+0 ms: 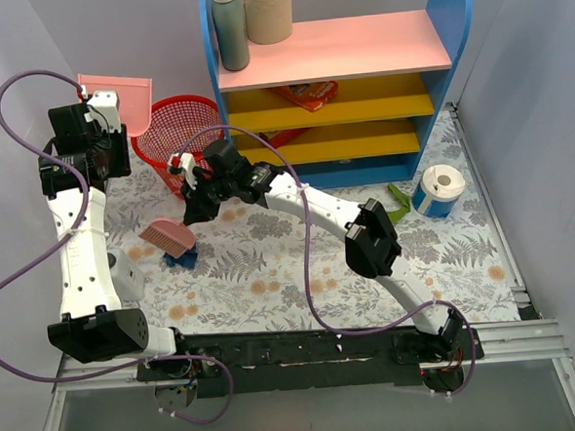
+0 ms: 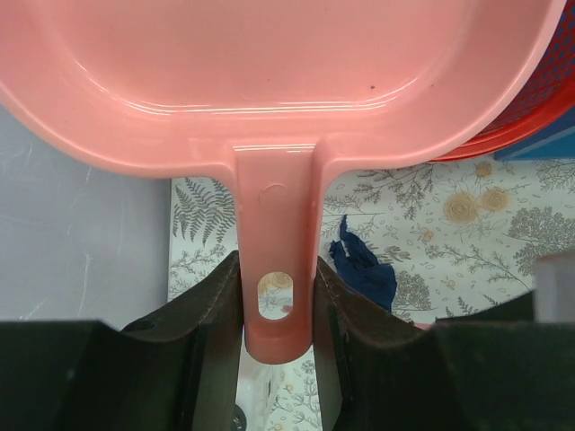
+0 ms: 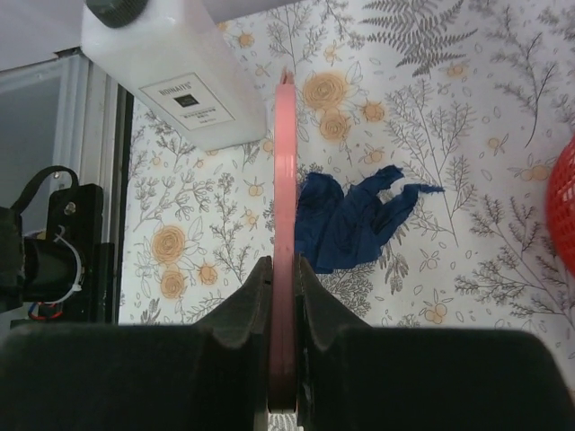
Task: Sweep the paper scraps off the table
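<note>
My left gripper point(image 1: 99, 112) is shut on the handle point(image 2: 276, 296) of a pink dustpan point(image 1: 119, 95) and holds it raised at the far left, beside a red basket. My right gripper point(image 1: 193, 200) is shut on a pink brush point(image 1: 170, 236), seen edge-on in the right wrist view point(image 3: 285, 180). The brush head is held in the air above a dark blue paper scrap point(image 1: 181, 258) on the fern-print table point(image 1: 271, 265). The scrap lies just right of the brush point(image 3: 350, 220) and shows below the dustpan point(image 2: 364, 269). A green scrap point(image 1: 398, 203) lies at the right by the tape roll.
A red mesh basket point(image 1: 177, 134) stands at the back left. The blue, pink and yellow shelf unit point(image 1: 338, 85) fills the back. A white and blue tape roll point(image 1: 437, 189) sits at the right. The left arm's white link point(image 3: 175, 76) lies close to the brush.
</note>
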